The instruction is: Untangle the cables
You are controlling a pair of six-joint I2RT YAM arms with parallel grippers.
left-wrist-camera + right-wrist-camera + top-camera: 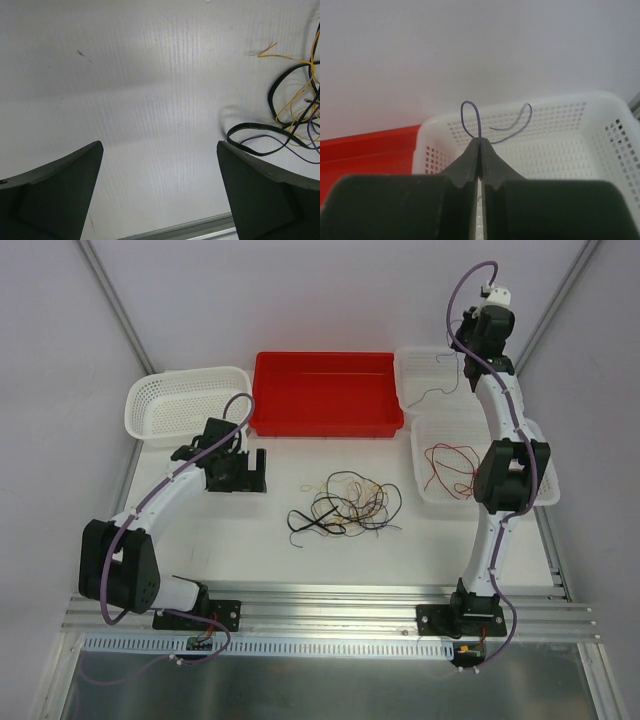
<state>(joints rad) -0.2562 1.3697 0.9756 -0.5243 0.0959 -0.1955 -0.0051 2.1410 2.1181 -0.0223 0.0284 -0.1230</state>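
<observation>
Cable (478, 120) between right jaws — wrist view only

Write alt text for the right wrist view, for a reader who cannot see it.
The right gripper is shut on a thin purple cable, which loops up from between its fingertips. Beyond it sits a white perforated basket, with part of a red bin to the left and a plain pale wall behind.
</observation>
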